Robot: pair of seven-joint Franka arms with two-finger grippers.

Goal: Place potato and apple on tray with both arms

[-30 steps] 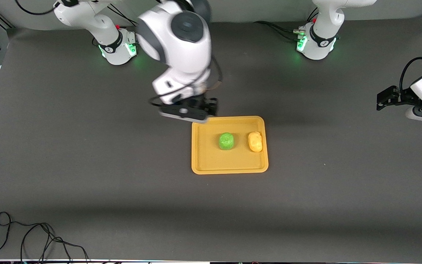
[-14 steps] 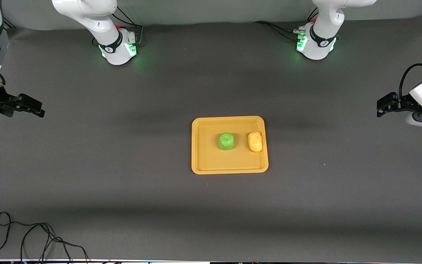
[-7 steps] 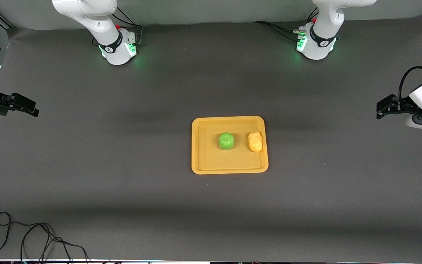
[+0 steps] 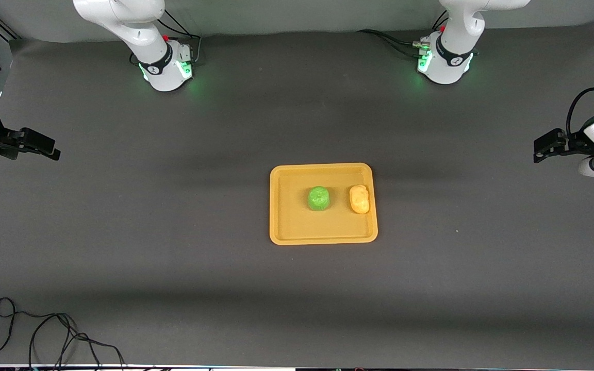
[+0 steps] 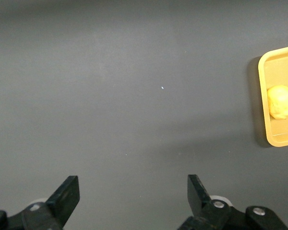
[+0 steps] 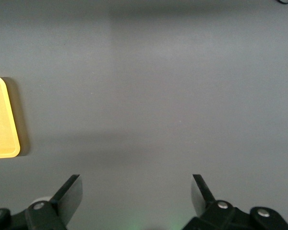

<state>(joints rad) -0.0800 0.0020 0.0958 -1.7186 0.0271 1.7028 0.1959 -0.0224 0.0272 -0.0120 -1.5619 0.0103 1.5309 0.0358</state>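
The yellow-orange tray (image 4: 286, 226) lies in the middle of the table. The green apple (image 4: 319, 198) and the yellow-orange potato (image 4: 360, 199) sit side by side on it, the potato toward the left arm's end. The left wrist view shows the potato (image 5: 281, 101) on the tray's end (image 5: 262, 96). The right wrist view shows a tray corner (image 6: 2, 122). My left gripper (image 4: 544, 147) is open and empty over bare table at the left arm's end; its own view shows it (image 5: 133, 196). My right gripper (image 4: 39, 147) is open and empty over the right arm's end, also in its own view (image 6: 136, 194).
A black cable (image 4: 44, 335) lies coiled on the table's near edge at the right arm's end. The two arm bases (image 4: 165, 67) (image 4: 444, 64) stand at the table's edge farthest from the front camera.
The right arm has swung from beside the tray out to its own end of the table. The left gripper has barely moved. Apple, potato and tray have not moved.
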